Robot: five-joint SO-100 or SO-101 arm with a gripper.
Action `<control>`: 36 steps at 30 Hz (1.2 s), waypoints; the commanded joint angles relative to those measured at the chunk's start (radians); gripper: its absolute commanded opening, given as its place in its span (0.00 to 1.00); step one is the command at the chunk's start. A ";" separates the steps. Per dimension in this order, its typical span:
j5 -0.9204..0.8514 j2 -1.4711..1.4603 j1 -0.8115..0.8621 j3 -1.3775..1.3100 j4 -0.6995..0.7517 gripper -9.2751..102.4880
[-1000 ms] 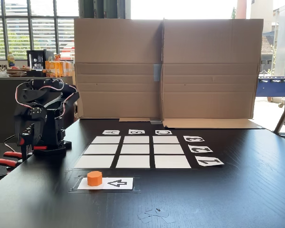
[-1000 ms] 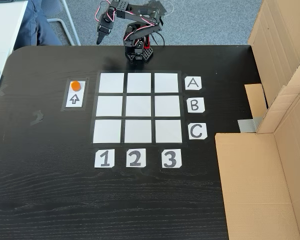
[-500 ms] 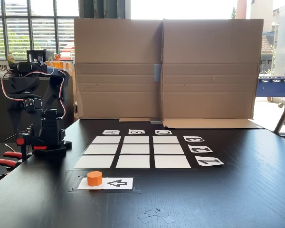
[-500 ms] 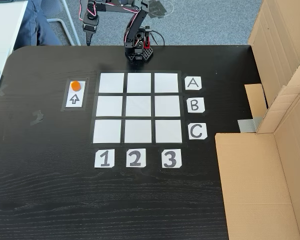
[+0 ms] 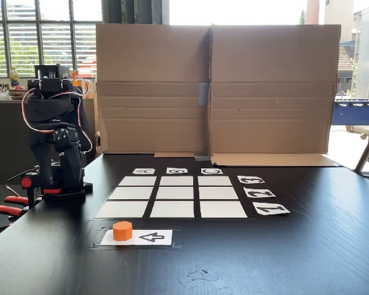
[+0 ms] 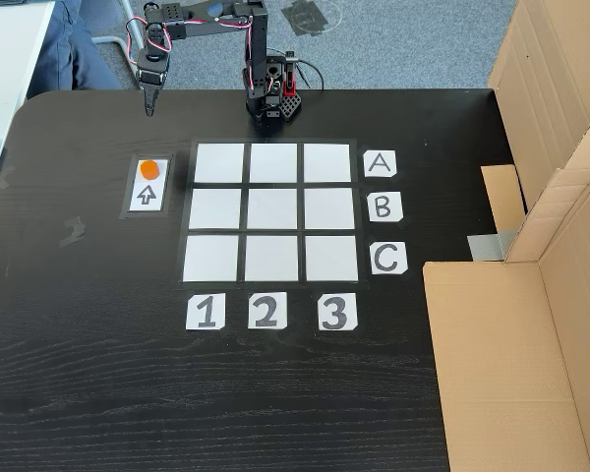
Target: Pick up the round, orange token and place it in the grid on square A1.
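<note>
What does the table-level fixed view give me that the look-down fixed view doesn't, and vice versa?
A fixed view from table level adds the round, orange token's height and the windows behind. A fixed view from above adds the gripper hanging short of the token, and square A1 lined up with its labels. Both fixed views show the token on the arrow card and the grid bare.

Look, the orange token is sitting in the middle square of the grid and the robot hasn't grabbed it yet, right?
Not quite. The orange token sits on the white arrow card beside the grid, as a fixed view from above shows. The gripper hasn't grabbed it yet.
</note>
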 commanded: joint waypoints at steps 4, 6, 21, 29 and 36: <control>0.054 -0.117 -0.077 -0.166 -0.005 0.30; 0.060 -0.167 -0.092 -0.199 -0.005 0.31; 0.072 -0.479 -0.167 -0.417 -0.006 0.33; 0.069 -0.583 -0.202 -0.503 -0.006 0.34; 0.069 -0.652 -0.239 -0.538 -0.005 0.34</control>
